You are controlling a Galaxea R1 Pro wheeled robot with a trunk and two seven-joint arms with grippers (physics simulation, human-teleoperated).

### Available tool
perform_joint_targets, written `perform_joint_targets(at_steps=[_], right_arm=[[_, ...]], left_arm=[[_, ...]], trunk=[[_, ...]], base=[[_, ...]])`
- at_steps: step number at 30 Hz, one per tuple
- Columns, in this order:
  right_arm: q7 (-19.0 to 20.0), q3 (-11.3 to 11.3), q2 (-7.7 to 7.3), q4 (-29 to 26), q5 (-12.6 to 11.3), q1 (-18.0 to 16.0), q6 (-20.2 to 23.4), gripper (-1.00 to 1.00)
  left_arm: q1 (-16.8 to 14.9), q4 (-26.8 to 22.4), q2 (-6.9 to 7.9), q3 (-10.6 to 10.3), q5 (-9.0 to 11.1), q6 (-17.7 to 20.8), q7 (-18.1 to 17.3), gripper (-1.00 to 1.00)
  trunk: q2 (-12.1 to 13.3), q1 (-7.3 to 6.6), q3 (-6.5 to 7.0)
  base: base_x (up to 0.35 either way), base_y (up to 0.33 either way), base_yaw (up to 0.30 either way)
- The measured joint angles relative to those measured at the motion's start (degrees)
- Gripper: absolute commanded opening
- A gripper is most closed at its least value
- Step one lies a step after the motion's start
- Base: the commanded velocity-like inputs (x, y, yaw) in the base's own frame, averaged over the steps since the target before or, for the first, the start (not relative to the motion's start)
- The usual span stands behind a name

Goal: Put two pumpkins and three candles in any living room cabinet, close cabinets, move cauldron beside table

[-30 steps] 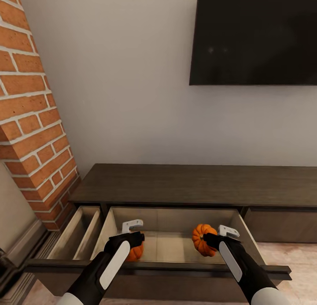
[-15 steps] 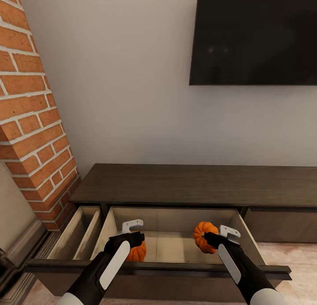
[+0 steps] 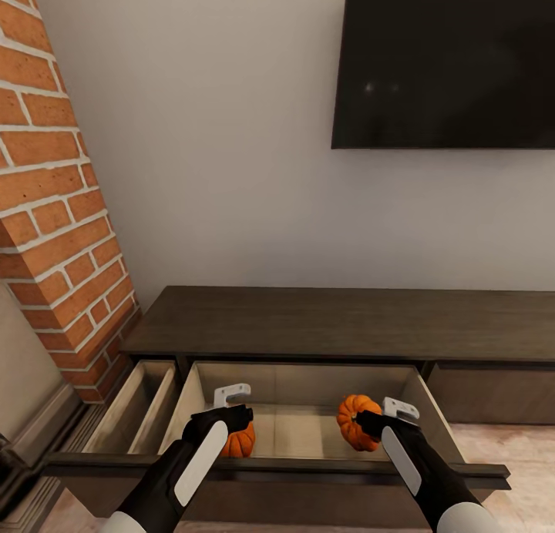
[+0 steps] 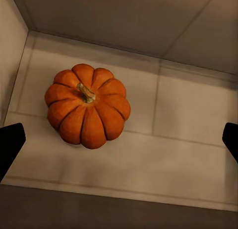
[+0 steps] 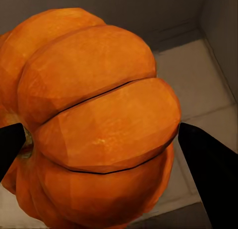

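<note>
Long low dark-brown wooden cabinet (image 3: pixel 339 321), wide pale-lined drawer (image 3: pixel 308 429) pulled out. Left hand (image 3: pixel 231 419) spread above a ribbed orange pumpkin (image 4: pixel 88 106) resting on the drawer floor. Right hand (image 3: pixel 379 424) pinching a second ribbed orange pumpkin (image 5: pixel 94 119) inside the drawer.

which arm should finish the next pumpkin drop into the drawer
Right. The right gripper is clamped on a pumpkin above the open drawer. The left gripper is open, its pumpkin already on the drawer floor.

Two pumpkins (image 3: pixel 240 439) (image 3: pixel 358 422); two open drawers (image 3: pixel 131 410) (image 3: pixel 308 383); one cabinet (image 3: pixel 339 321).
</note>
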Motion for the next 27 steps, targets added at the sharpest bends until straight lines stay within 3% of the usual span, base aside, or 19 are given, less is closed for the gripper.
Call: perform_joint_targets(at_steps=[20, 24, 27], right_arm=[[0.62, -0.04, -0.05, 0.08, -0.23, -0.09, 1.08, -1.00], [6.23, -0.29, -0.02, 0.32, -0.94, -0.06, 1.86, -1.00], [8.02, -0.46, -0.04, 0.79, -0.75, -0.05, 2.01, -1.00]], left_arm=[[0.00, 0.00, 0.00, 0.00, 0.07, 0.00, 0.00, 1.00], [0.00, 0.01, 0.00, 0.00, 0.07, 0.00, 0.00, 1.00], [0.00, 0.00, 0.00, 0.00, 0.07, 0.00, 0.00, 1.00]], trunk=[[0.00, 0.00, 0.00], [0.00, 0.00, 0.00], [0.00, 0.00, 0.00]], base=[[0.000, 0.000, 0.000], [0.000, 0.000, 0.000], [0.000, 0.000, 0.000]])
